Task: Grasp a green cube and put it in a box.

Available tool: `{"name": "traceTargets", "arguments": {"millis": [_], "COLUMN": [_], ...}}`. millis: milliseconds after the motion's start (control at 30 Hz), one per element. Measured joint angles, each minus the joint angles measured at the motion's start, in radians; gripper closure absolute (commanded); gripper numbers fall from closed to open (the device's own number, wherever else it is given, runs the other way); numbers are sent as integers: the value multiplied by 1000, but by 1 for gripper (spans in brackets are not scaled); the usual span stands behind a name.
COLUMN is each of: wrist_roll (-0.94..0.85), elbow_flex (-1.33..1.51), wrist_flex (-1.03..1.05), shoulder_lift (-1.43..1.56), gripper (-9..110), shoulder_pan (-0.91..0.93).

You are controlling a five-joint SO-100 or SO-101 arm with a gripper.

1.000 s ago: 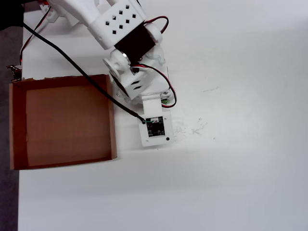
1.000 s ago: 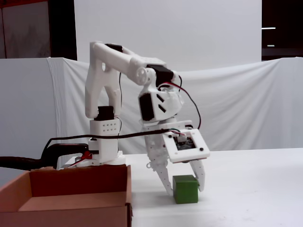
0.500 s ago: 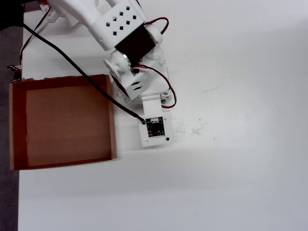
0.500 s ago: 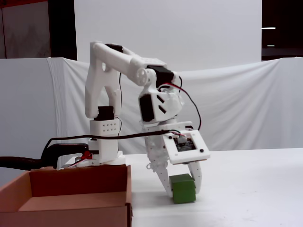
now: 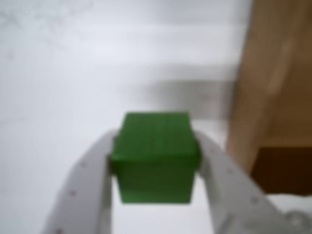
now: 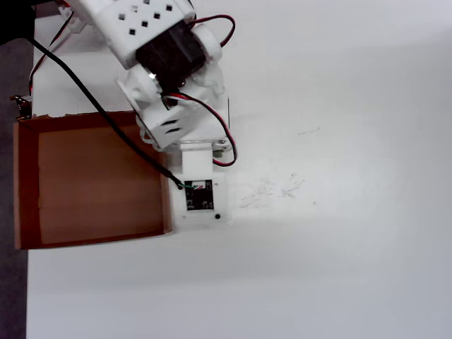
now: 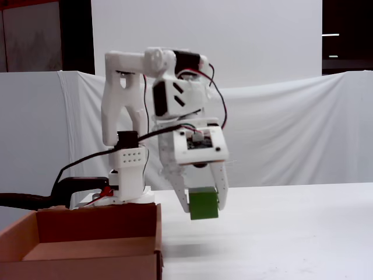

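We have the green cube (image 7: 204, 205) pinched between the two white fingers (image 7: 180, 196), one pad pressed on each of two opposite faces, and in the fixed view it hangs clear of the white worktop (image 7: 291, 233), a little right of centre in the frame. The wrist view puts the cube (image 5: 155, 157) at lower centre, with a finger (image 5: 87, 190) flanking it on either side and the brown wall of the box (image 5: 273, 87) filling the right edge. From overhead the cube is hidden under the arm's wrist; the box (image 6: 164, 183) lies at the left of that frame, its right wall just beside the wrist

We judge the cube to be light and rigid: it keeps its square shape under the squeeze, and the fingers show no sign of straining. Its matte faces look grippy enough, and flat parallel sides are the right place to hold it, about mid-height, as we have it now. A hold nearer a corner or an edge could let it twist out

The box is wide and shallow, so a low release over its floor (image 6: 92, 183) should do, and a short drop is unlikely to harm a solid block like this
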Motion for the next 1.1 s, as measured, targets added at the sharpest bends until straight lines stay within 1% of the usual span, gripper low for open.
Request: {"name": "traceTargets", "arguments": {"millis": [233, 433, 633, 833, 1100], "wrist_roll": [-150, -298, -453, -580, -643], "elbow_flex": [0, 37, 107, 221, 411], "wrist_flex": [103, 110, 107, 40, -146], "shoulder_lift": [160, 270, 314, 319, 319], "gripper": [87, 87, 87, 87, 88], "shoulder_pan": [101, 213, 368, 489, 551]}}
